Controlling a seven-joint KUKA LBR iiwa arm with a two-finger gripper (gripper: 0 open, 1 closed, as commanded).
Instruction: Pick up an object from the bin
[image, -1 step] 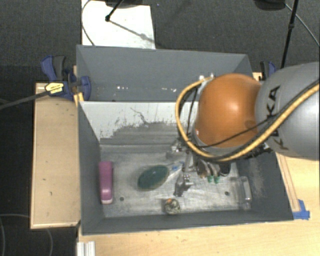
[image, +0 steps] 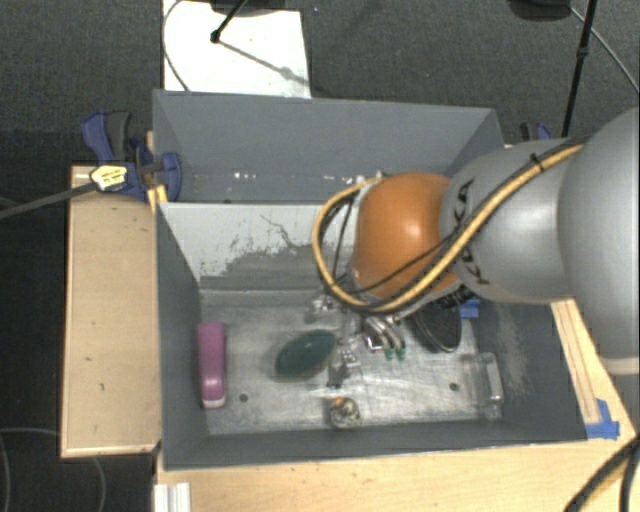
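Green oval (image: 305, 354) lies near the middle of the bin (image: 180, 300) floor, and we see the gripper (image: 345, 358) just beside it, at its 3 o'clock. We cannot tell whether the claw is spread or pressed together. On the floor a pink block (image: 212, 364) lies at 9 o'clock, a metal ring (image: 342, 410) at 6, a clear piece (image: 487, 380) at 4.

One camera — above, slightly aslant — looks down into the bin (image: 182, 300).
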